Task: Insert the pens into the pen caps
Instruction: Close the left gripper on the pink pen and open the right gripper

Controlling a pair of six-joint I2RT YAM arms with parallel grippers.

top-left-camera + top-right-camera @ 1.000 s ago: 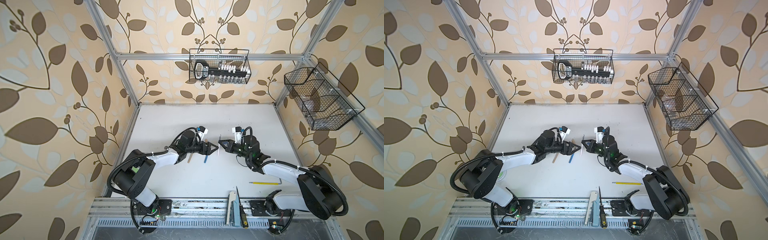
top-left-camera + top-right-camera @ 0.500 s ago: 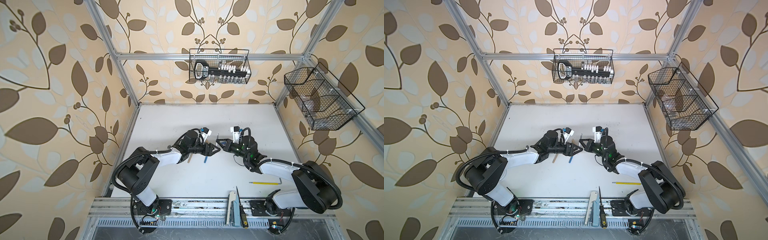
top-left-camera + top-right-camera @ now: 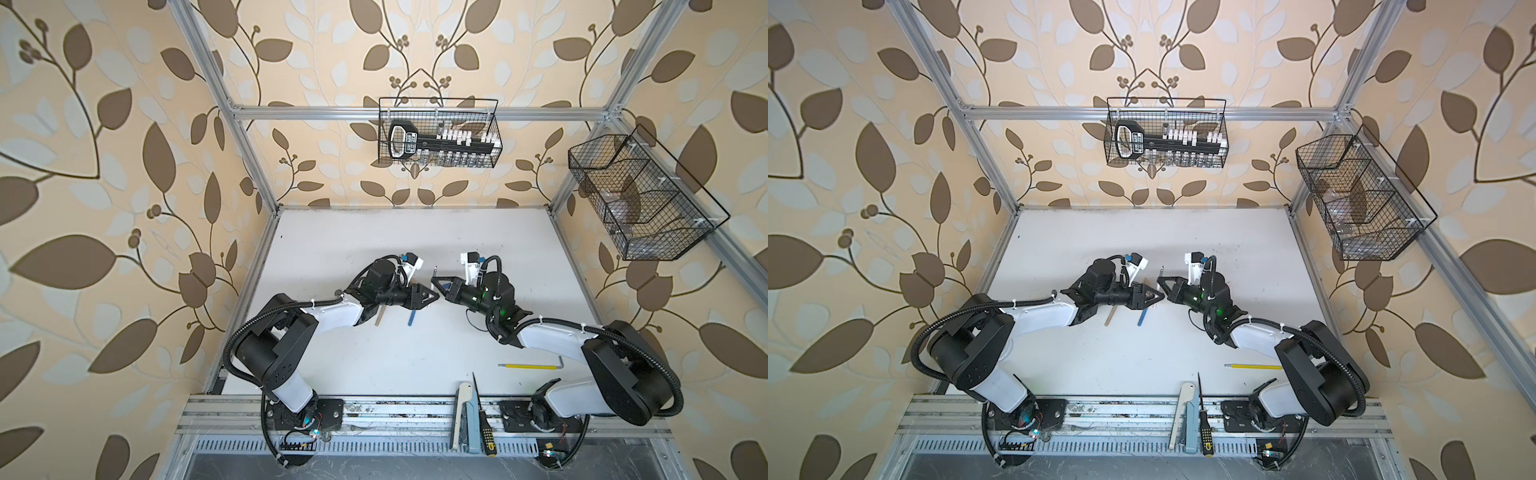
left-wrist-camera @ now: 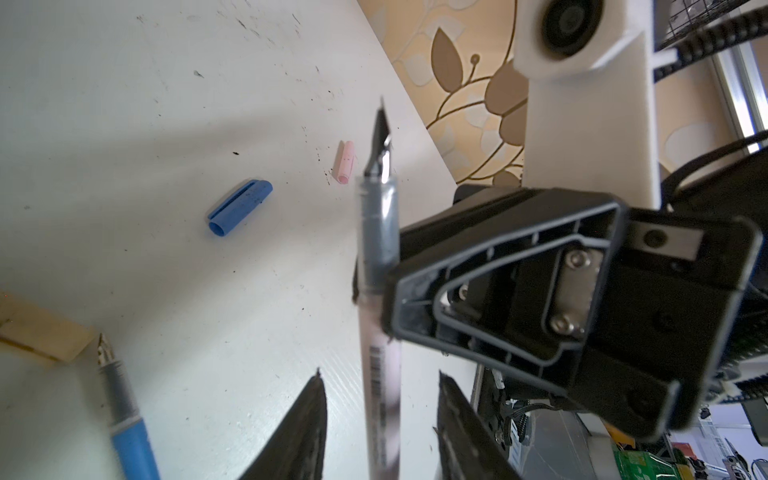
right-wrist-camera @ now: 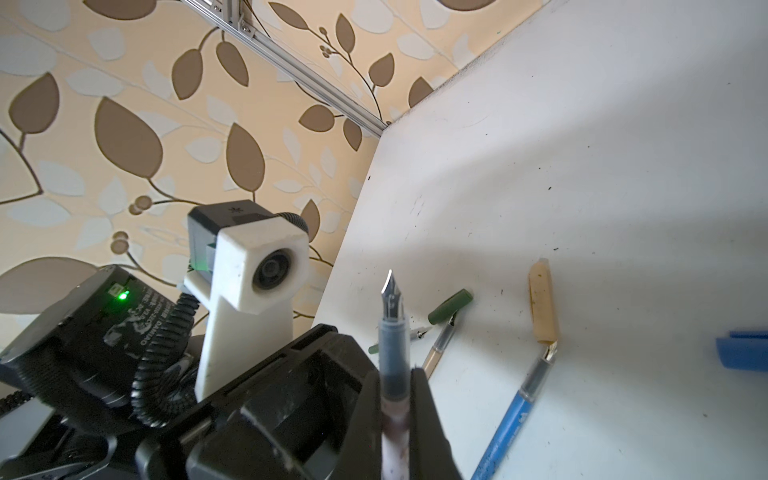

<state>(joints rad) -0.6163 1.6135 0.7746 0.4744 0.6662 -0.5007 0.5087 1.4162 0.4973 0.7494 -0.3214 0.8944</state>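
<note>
Now the right gripper point(image 5: 395, 382) is clamping the pale pink pen point(image 5: 390, 328) by its barrel, nib clear of the jaws, while the left gripper point(image 4: 379, 374) is standing partly open astride that same barrel, its fingers point(image 4: 299, 428) not touching it. The blue cap point(image 4: 239, 208) and pink cap point(image 4: 344, 163) are lying loose mid-way across the worktop point(image 3: 374, 249), well off every edge; the blue pen point(image 5: 511, 424) is resting just beside the tan cap point(image 5: 542, 303).

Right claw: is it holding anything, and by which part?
The right claw pinches the pale pink pen where its grey grip section meets the barrel. The left claw straddles that barrel, not closed on it.
</note>
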